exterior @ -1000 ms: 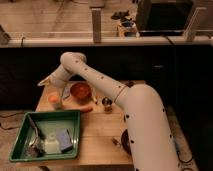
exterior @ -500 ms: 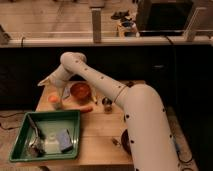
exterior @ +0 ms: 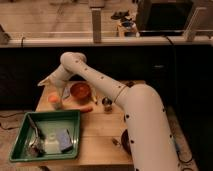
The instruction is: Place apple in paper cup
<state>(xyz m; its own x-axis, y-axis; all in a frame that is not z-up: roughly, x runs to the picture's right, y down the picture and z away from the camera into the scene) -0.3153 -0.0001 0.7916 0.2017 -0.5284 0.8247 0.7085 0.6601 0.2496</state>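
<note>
On the wooden surface, the biggest thing in view is the robot's white arm, which rises from the lower right, runs up and to the left over the boards, bends at a rounded elbow near the back edge, and then slopes down to the left. At its end the gripper hangs over the back left corner of the surface, pointing left and slightly downward; it stands wide open and is holding nothing.

Next in size, a green tray sits at the front left corner, with a translucent whitish container, a blue piece and some metal utensils lying in it. Behind the tray, near the back edge of the surface and partly under the forearm, stands an orange-brown bowl. A long thin orange carrot-like piece lies just in front of the bowl, its long axis running left to right, close to the tray's back edge. A small shiny dark metal cup stands upright to the right of the bowl.

The paper cup stands upright to the left of the bowl, just behind the tray's back rim, below and a little right of the gripper. The apple sits at the cup's mouth, round, with no clear long axis to read; how deep it rests in the cup cannot be told.
</note>
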